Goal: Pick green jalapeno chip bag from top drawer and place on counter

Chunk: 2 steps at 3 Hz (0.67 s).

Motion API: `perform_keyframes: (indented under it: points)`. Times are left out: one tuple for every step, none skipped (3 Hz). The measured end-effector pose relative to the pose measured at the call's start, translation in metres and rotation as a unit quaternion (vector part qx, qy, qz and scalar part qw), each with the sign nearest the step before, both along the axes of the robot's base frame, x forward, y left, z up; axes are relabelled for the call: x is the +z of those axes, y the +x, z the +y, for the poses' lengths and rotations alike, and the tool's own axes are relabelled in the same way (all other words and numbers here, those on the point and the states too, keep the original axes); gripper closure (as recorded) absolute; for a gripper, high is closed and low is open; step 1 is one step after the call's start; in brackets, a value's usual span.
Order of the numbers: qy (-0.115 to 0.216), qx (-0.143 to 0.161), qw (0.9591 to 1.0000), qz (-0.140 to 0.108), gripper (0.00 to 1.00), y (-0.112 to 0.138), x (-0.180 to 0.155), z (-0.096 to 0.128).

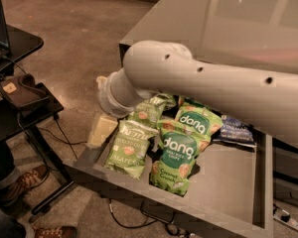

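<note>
Pickup is not done: the green jalapeno chip bag (130, 150) lies flat at the top drawer's (223, 182) front left, touching a darker dang bag (179, 155). My gripper (102, 129) hangs over the drawer's left wall, just beside the bag; whether the claw is apart or together I cannot tell. Lift and placing on the counter (228, 24) are left

Lighting: dim, warm indoor light falling from above.

The counter (228, 29) carries broad, pale reflections. The arm (213, 83) is lit along its upper surface and shades the rear of the top drawer (228, 182). The gripper (100, 130), at the drawer's left wall just beside the green jalapeno chip bag (129, 150), shows pale against the dull brown floor (74, 43). The lower left corner falls dark.
</note>
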State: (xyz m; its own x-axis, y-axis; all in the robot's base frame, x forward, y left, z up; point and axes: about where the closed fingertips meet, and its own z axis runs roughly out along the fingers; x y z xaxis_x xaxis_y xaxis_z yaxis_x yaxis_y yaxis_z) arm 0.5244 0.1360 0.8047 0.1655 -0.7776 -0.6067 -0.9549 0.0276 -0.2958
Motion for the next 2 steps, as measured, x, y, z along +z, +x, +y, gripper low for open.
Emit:
perform_keyframes:
  points:
    - [0.01,-0.014,0.9997,-0.019,0.0,0.0111,0.0062,0.0066]
    - [0.009,-0.013,0.9997,-0.019,0.0,0.0103,0.0061,0.0065]
